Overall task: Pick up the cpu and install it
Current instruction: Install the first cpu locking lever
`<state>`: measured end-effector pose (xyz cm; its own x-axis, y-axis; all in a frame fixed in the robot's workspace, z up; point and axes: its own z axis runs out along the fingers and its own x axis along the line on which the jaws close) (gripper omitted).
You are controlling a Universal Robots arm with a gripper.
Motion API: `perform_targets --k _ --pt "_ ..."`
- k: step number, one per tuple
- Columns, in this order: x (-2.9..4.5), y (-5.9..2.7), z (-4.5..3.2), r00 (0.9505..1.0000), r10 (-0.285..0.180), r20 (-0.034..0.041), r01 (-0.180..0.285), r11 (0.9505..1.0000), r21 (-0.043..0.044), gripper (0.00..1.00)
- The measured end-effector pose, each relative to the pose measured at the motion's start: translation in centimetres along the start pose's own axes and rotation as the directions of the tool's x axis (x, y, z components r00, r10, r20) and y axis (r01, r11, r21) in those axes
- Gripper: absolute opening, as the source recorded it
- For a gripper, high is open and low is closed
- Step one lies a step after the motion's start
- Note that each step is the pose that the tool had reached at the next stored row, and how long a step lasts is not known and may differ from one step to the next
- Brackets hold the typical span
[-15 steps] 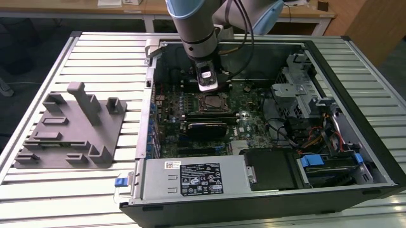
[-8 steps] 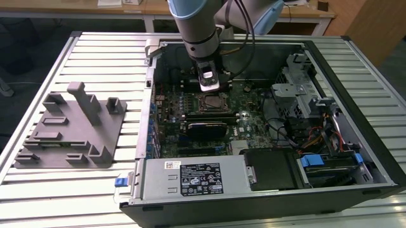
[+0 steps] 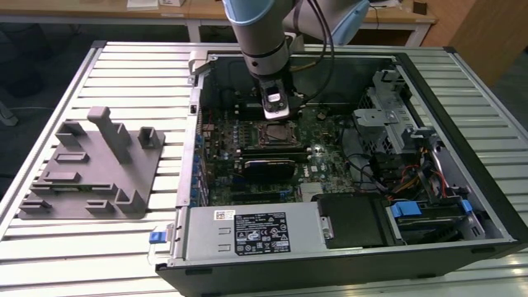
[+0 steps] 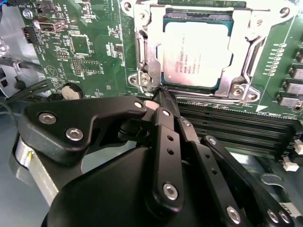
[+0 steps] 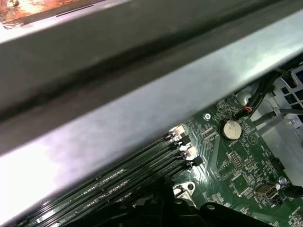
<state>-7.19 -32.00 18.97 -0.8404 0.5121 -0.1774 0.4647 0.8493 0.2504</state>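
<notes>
We see the cpu [image 4: 196, 54] lying in its socket [image 4: 143, 71], with the gripper [image 4: 163, 96] beside it, closed and empty. We judge the chip light, thin and fragile, best held by its edges.

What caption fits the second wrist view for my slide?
The shut, empty gripper points at the edge of the metal socket where the chip lies on the green board.
</notes>
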Motion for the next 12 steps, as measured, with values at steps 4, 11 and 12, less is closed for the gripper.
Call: perform_targets --k 4,11,12 --pt "-0.03 0.04 -0.09 1.0 0.004 0.0007 -0.004 1.0 0.0001 0.11" --pt "-0.19 0.26 -0.94 0.9999 0.013 0.0031 -0.013 0.9999 0.0019 0.11" --pt "-0.21 0.29 -1.06 0.9999 0.015 0.0036 -0.015 0.9999 0.0023 0.11"
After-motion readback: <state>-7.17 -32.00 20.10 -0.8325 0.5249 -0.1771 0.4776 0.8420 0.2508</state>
